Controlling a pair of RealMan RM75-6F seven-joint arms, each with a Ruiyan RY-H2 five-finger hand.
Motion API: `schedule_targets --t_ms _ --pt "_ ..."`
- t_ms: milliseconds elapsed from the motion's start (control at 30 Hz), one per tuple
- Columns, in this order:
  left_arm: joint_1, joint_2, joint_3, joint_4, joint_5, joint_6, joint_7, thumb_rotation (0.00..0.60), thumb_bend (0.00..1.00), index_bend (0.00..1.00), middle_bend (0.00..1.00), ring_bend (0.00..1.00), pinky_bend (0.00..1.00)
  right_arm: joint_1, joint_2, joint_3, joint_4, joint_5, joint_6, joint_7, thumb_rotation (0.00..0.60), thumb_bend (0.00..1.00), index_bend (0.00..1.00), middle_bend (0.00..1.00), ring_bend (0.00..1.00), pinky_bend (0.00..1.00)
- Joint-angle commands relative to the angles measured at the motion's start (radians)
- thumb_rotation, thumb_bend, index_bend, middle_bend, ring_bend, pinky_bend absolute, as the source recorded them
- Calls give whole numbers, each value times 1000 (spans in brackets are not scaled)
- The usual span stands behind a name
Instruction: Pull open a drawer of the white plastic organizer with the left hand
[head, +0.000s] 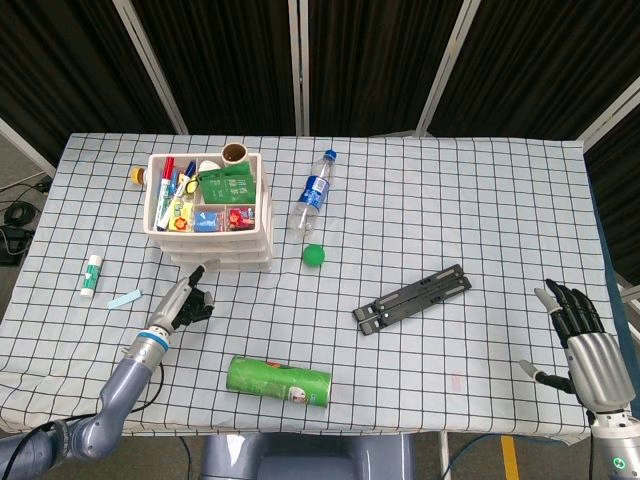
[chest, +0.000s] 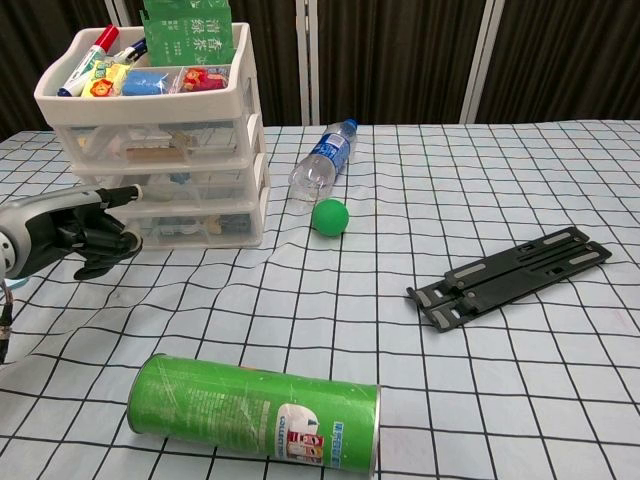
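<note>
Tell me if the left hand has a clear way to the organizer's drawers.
Probably yes. The left hand hangs just in front of the organizer, low by its drawers, with only bare cloth between them. The can lies nearer the robot, out of the way.
</note>
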Motion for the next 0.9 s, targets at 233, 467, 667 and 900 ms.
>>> schedule_targets --t_ms 233,467,667,900 --pt "-61 -51 -14 47 -97 -29 68 600 864 88 870 861 857 0 10 -1 -2 -3 1 21 600 14 0 0 0 0" --pt "-88 -84 -25 78 -149 -49 75 600 865 88 871 861 857 -1 11 -5 -3 -11 4 25 600 13 0 0 0 0" --pt "-89 -103 -33 95 -132 -52 48 600 865 88 871 861 857 -1 11 -6 -3 -11 1 25 600 13 0 0 0 0" --pt "-77 -128 -31 119 -83 -38 9 600 865 88 871 861 857 0 11 -7 -5 -9 -6 22 600 13 0 0 0 0"
